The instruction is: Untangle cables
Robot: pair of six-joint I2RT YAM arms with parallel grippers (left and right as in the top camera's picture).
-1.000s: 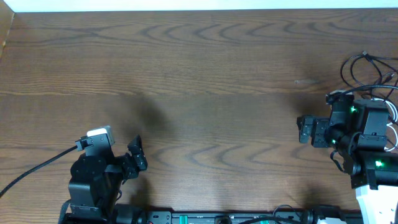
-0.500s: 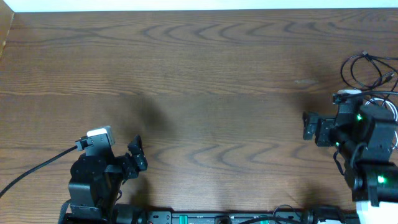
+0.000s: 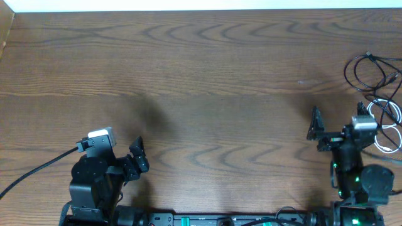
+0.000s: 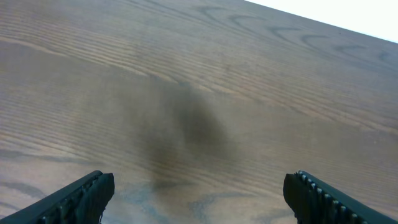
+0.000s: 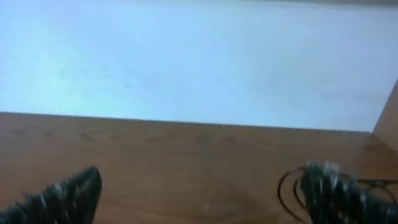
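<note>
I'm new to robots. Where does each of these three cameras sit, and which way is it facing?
Overhead: above the table, looking straight down; shows both arms at the near edge and the cables far right.
Left wrist: on the left arm, tilted down at bare wood; its open jaws' tips show.
Right wrist: on the right arm, nearly level toward a pale wall; blurred jaws' tips show.
Shared: overhead and right wrist both catch the black cable loops.

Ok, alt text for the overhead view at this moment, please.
Thin black cables and a white cable lie looped at the right edge of a wooden table, with nothing touching them. Both arms sit at the near edge, the left gripper and right gripper open and empty.
</note>
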